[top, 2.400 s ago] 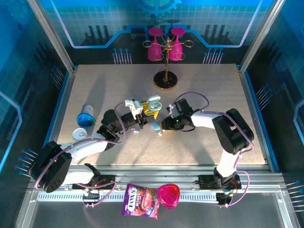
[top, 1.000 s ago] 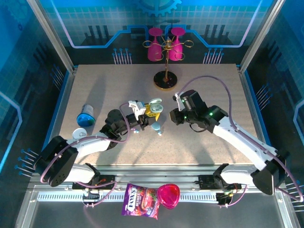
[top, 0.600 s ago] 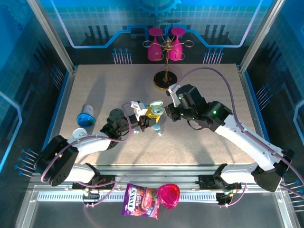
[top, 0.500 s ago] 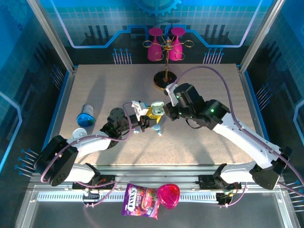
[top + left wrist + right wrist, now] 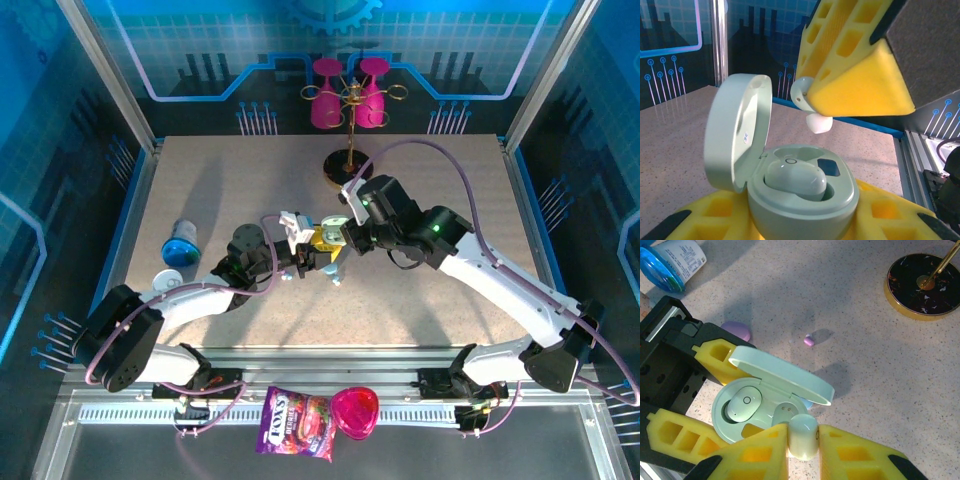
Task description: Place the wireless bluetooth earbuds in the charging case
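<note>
Directly above the empty socket (image 5: 785,411) of the open charging case (image 5: 765,405), pinched in the right claw (image 5: 803,441): one earbud (image 5: 803,430), ready for straight lowering. Clamped around the case: left claw (image 5: 802,222), other earbud (image 5: 742,402) already seated.

The candy bag (image 5: 293,422) reads "FOX'S"; print on the tub's label (image 5: 684,255) is too small to read.

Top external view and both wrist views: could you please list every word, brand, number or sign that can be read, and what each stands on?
"FOX'S": large letters on the sweets bag by the near rail; its smaller print is too blurred to read.
Label on the blue-lidded tub: print too small to read.
Sticker inside the lid of the charging case: blue marks, too small to read.
</note>
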Controlling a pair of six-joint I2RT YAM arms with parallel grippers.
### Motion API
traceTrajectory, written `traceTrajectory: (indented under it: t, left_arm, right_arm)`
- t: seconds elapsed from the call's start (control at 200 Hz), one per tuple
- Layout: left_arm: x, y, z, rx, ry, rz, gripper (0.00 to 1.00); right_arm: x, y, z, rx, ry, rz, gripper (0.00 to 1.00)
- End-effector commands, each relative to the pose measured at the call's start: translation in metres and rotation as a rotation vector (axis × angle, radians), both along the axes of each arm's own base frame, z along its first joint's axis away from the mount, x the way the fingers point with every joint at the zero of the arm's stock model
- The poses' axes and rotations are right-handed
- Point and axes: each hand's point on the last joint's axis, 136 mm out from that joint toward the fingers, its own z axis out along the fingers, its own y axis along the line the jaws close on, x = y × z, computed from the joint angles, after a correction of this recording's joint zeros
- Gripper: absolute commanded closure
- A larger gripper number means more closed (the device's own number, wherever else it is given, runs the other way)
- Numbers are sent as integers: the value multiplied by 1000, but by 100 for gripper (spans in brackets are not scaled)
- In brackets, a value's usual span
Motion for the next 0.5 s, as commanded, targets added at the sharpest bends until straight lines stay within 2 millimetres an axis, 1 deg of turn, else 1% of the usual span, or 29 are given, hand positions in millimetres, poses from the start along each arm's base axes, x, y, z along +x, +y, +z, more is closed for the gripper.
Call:
traceTrajectory:
  t: [0.0, 0.495]
  left_arm:
    - [-2, -2, 28, -55, -47, -23, 87]
    - [-3, -2, 30, -62, -42, -28, 87]
  right_arm:
    - [-5, 1, -13, -47, 29, 24, 81]
    - [-8, 5, -26, -60, 60, 51, 80]
